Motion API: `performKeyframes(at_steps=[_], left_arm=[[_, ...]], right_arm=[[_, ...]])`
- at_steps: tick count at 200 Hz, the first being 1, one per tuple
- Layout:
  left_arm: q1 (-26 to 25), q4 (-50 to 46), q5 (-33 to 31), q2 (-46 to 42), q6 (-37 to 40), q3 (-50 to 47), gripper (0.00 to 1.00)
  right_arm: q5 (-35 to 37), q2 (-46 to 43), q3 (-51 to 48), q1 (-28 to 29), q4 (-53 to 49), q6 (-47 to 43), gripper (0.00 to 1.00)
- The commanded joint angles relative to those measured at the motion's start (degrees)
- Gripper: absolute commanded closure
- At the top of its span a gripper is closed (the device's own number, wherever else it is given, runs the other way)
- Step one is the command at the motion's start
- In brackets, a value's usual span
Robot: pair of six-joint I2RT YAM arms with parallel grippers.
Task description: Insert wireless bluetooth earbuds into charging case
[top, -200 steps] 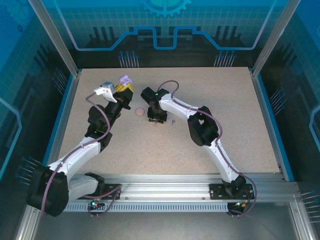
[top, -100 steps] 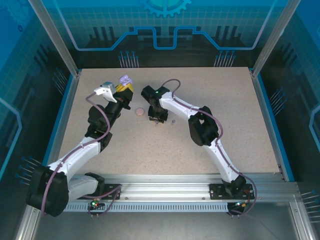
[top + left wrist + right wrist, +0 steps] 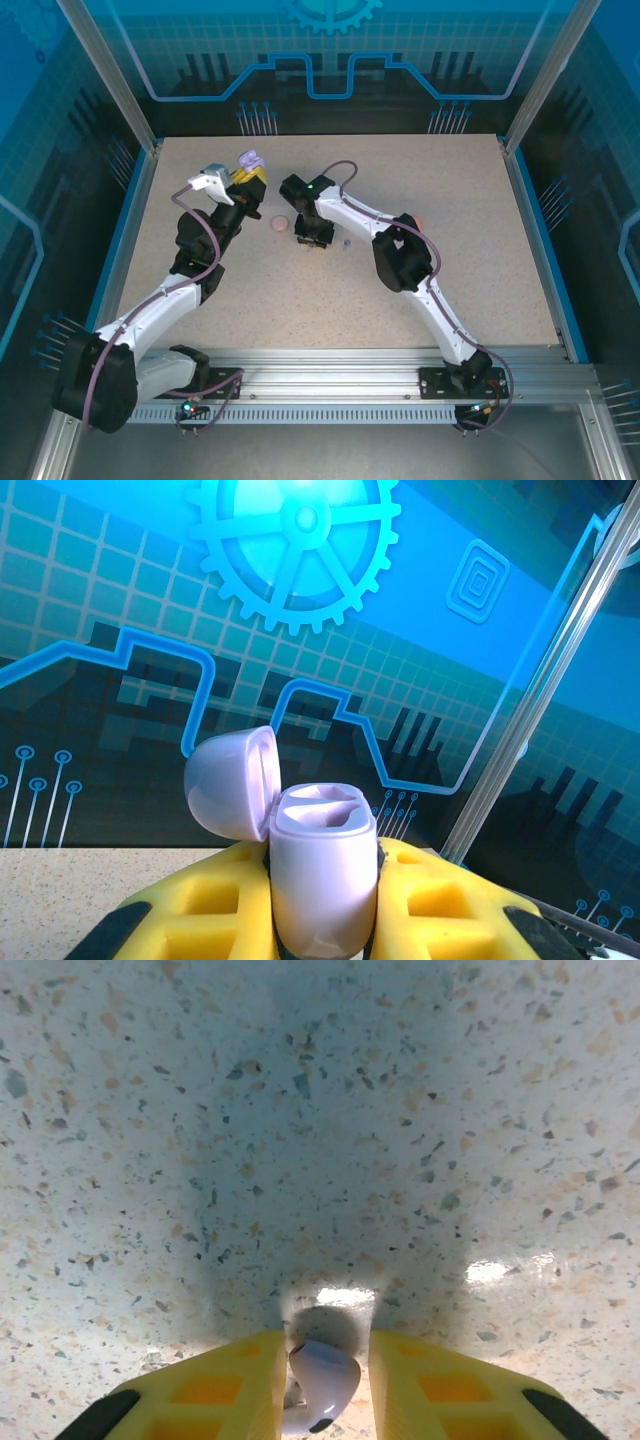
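Lavender charging case point(image 3: 320, 865), lid open, sat clamped in the left gripper point(image 3: 322, 920). Right of that case and nearer, the right gripper point(image 3: 325, 1385) stood part open around a purple earbud point(image 3: 325, 1370) at the table point(image 3: 300, 1110). Pickup was still to come; then it would need aligning stem-down over a well.

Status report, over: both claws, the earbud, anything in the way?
Left claw shut on purple case, lid open. Right claw part open around purple earbud, over the table. Round pink object lies between the claws.

Charging case point(image 3: 318, 880) – smooth matt plastic; earbud point(image 3: 322, 1380) – glossy; table point(image 3: 300, 1110) – speckled, shiny.
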Motion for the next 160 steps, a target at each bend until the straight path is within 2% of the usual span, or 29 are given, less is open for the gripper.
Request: performKeyframes(at_steps=[1,89,160], left_arm=[[-0.45,1.42,0.97,-0.67,0.98,-0.06,1.0],[-0.45,1.42,1.07,-0.64,0.73,-0.07,1.0],[-0.45,1.3,1.05,-1.04,0.55,-0.33,1.0]], right_arm=[[0.11,2.0,1.55,0.48,-1.78,1.38,0.71],[-1.51,2.39,1.65,1.71,-2.66,5.38,0.68],[-0.57,1.95,0.08,1.55,-2.4,3.88,0.76]])
